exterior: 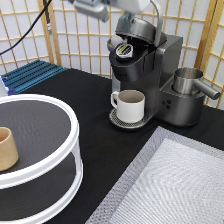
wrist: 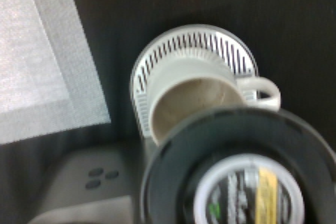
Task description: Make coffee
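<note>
Pincer (exterior: 92, 7) at the exterior view's top, opening indiscernible; coffee (exterior: 123, 50) sits in brewer (exterior: 145, 75).

A dark grey coffee machine (exterior: 150, 75) stands on the black table (exterior: 95, 120) toward the exterior view's top, its lid (exterior: 142, 27) raised. A cream-white mug (exterior: 130, 105) with a handle sits on the round slotted drip tray (exterior: 120, 121) beneath the brew head; the wrist view shows the same mug (wrist: 199, 100) on the tray (wrist: 172, 50). A metal container (exterior: 187, 80) rests on the machine's right part. At the exterior view's left, a white two-tier round stand (exterior: 45, 145) carries a tan handleless cup (exterior: 7, 148). A grey woven mat (exterior: 170, 185) lies at the bottom right. A blue ribbed rack (exterior: 32, 74) sits before the wooden lattice screen (exterior: 75, 40).
</note>
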